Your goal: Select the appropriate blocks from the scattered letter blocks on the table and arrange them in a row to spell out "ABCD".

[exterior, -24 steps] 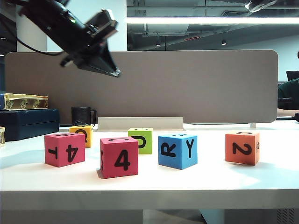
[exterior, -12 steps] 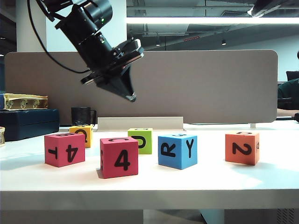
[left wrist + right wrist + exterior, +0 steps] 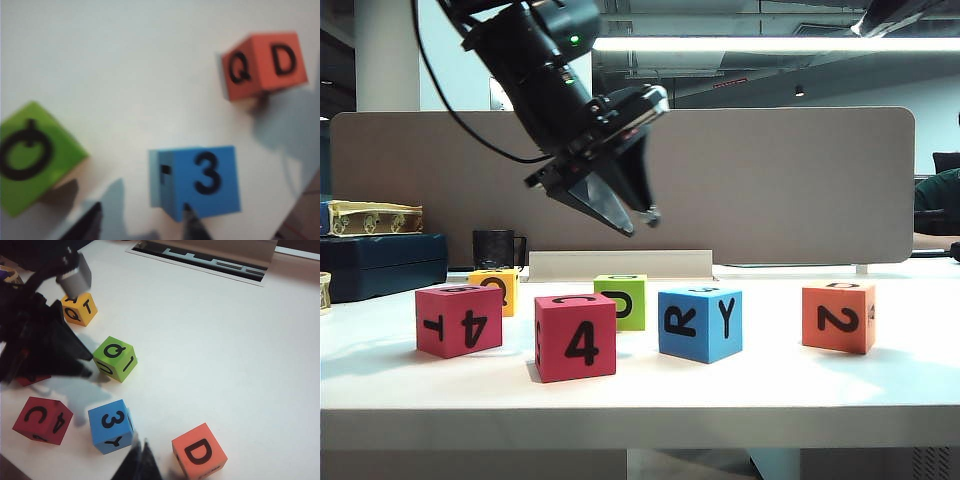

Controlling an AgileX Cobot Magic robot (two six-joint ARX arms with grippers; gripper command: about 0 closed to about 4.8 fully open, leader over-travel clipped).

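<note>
Right now your left gripper (image 3: pixel 638 222) is hovering part-open and empty; below it sit the matte blue cube (image 3: pixel 700 322) and, further right, the orange D cube (image 3: pixel 838 316). Your right gripper (image 3: pixel 141 460) is waiting shut, empty, high above the table. You are starting selection; next, lower onto a needed block.

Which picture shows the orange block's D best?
The right wrist view: the orange block lies close, its D on top, sharp and whole. The left wrist view shows it with Q and D, but blurred. The exterior view shows only its 2; the top letter is edge-on.
</note>
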